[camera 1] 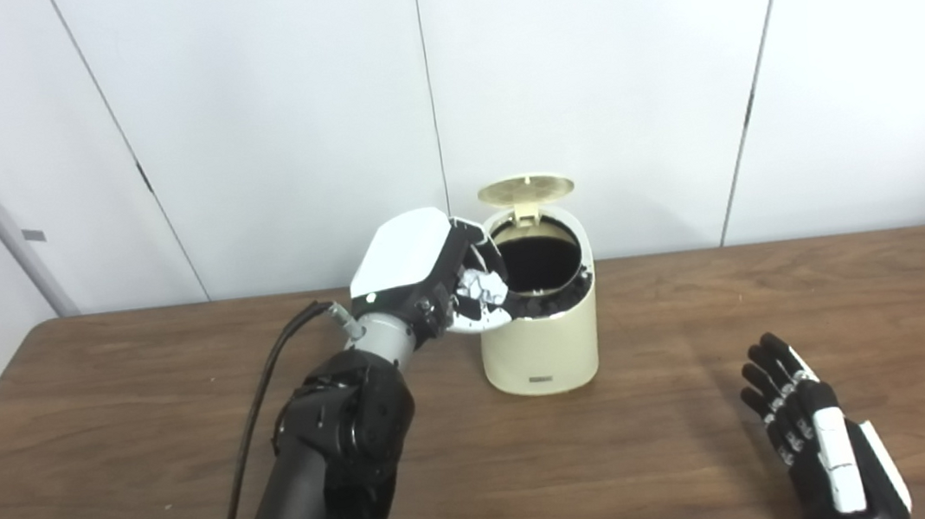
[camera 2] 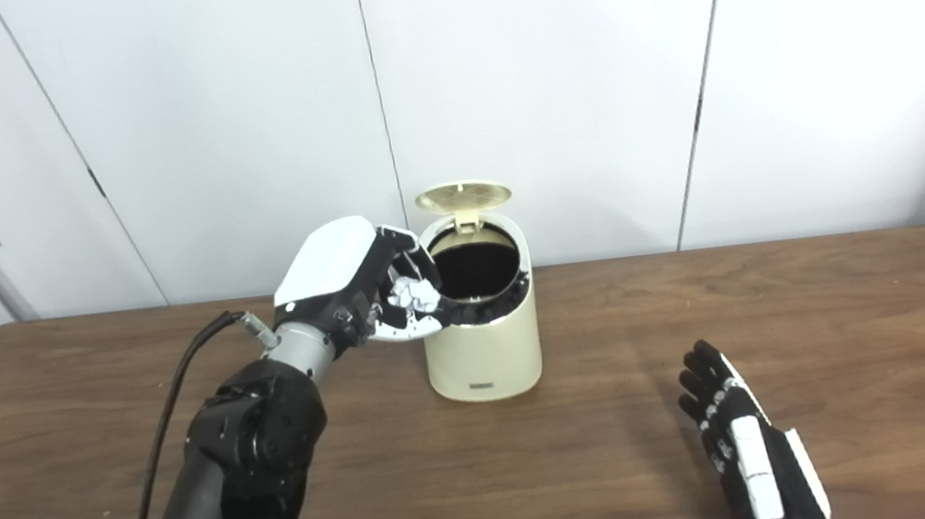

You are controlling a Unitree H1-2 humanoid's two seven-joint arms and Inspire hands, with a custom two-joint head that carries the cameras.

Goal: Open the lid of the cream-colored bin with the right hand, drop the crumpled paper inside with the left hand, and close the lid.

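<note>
Crumpled paper (camera 1: pixel 483 285): white, clasped in left hand (camera 1: pixel 430 276), held at left rim of bin's mouth. Cream-colored bin (camera 1: pixel 540 346): upright, mid-table, lid (camera 1: pixel 526 189) raised at back. Right hand (camera 1: pixel 813 428): empty, fingers extended, low over wooden table (camera 1: pixel 100 440), well apart from bin.

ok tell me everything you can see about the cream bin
The small cream-coloured plastic bin is a rounded, upright tub standing on the brown wooden table, near its far edge. Its round cream lid is flipped up on a rear hinge, baring a dark interior. A small dark label sits low on its front. The left hand, holding crumpled white paper, is at its left rim; contact is unclear.
</note>
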